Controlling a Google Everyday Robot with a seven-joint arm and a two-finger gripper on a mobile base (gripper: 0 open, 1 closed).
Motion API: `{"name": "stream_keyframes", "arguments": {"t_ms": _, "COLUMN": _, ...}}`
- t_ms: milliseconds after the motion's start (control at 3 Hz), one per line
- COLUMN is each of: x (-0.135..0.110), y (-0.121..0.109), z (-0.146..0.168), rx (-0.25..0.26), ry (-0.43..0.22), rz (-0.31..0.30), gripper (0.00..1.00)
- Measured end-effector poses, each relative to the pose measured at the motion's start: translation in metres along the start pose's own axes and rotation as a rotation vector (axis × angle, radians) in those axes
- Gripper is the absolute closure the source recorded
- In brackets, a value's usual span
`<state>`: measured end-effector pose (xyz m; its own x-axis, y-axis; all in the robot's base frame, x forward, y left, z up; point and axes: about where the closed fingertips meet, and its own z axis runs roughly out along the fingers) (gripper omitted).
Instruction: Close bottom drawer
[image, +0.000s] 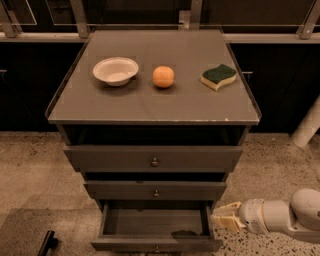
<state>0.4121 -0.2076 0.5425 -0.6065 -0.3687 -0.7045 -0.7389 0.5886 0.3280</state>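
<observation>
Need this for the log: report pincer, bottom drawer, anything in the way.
Pincer low, just right of the bottom drawer. Drawer pulled out, not yet closed. Nothing seen blocking its slide.

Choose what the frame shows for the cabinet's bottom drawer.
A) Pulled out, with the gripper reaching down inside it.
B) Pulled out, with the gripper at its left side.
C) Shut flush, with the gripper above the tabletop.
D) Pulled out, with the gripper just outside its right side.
D: the bottom drawer stands pulled out with its inside exposed, and the gripper sits low beside its right wall, outside the drawer.
</observation>
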Motion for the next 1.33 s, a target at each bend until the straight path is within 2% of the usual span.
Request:
{"name": "stream_keyframes", "arguments": {"t_ms": 333, "x": 0.0, "y": 0.0, "z": 0.0, "rx": 0.0, "ry": 0.0, "rz": 0.0, "gripper": 0.86}}
{"name": "stream_keyframes", "arguments": {"t_ms": 667, "x": 0.015, "y": -0.002, "z": 0.014, "rx": -0.026, "ry": -0.037, "rz": 0.017, "gripper": 1.0}}
{"name": "stream_keyframes", "arguments": {"t_ms": 1333, "x": 0.068, "y": -0.015, "z": 0.082, "rx": -0.191, "ry": -0.116, "rz": 0.139, "gripper": 1.0}}
